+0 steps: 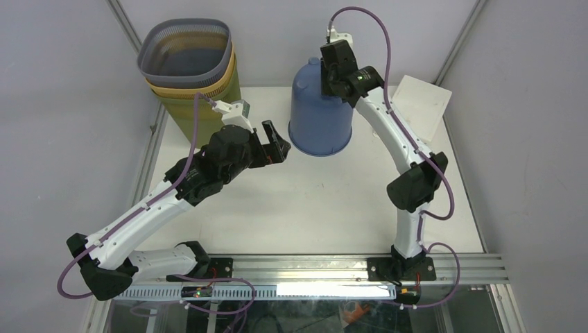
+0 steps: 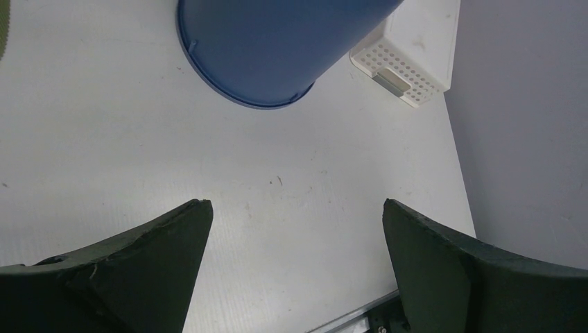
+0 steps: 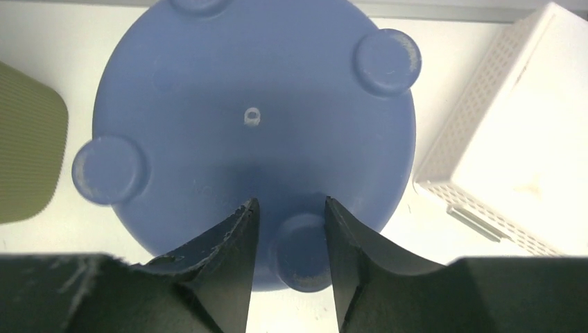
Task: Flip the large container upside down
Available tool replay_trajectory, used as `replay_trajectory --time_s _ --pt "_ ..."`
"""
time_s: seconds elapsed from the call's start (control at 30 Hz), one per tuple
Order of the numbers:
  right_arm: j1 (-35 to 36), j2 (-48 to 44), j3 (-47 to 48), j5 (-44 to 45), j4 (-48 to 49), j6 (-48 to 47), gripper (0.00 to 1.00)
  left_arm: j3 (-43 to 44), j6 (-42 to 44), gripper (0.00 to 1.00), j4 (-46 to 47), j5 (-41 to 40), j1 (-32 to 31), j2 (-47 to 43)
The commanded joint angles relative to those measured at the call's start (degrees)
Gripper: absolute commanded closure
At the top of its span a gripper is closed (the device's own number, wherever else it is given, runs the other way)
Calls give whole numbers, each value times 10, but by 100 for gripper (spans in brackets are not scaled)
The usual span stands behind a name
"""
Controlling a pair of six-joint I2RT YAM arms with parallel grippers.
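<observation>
Large container (image 1: 319,118): blue plastic tub at the far middle of the table (image 1: 312,201), standing rim-down with the base and its four round feet facing up.
Neighbours: stacked bins (image 1: 187,62) to the left, white perforated tray (image 1: 423,100) to the right, both apart from the tub.
Right gripper (image 3: 290,201): over the base, fingers narrowed either side of the nearest foot (image 3: 299,253); cannot tell whether pinching or just short of contact.
Left gripper (image 2: 297,202): spread wide and holding nothing, well above the table, facing the tub's rim from the left.
Handling: probably light and stiff-walled, smooth enough to slip; tall and tapered, so likely to tip readily and roll once on its side.
Where to hold: the foot as a small knob for tilting only; the thin rim, once lifted off the table, as the surer edge. Wall probably too wide for either hand.
Risk: sliding off the foot, or rolling toward the tray.
</observation>
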Motion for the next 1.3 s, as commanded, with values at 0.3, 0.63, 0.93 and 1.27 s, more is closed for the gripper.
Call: replay_trajectory --time_s 0.3,0.63,0.93,1.27 --pt "-4 -191 -194 47 -215 22 58 52 9 1 38 44 40 65" --pt "-11 -280 -246 15 -201 46 58 139 23 1 131 198 114 191" --pt "-11 -261 -146 0 -227 44 55 198 8 1 174 203 147 260" --pt "-11 -304 -119 7 -252 52 37 364 47 1 122 133 182 384"
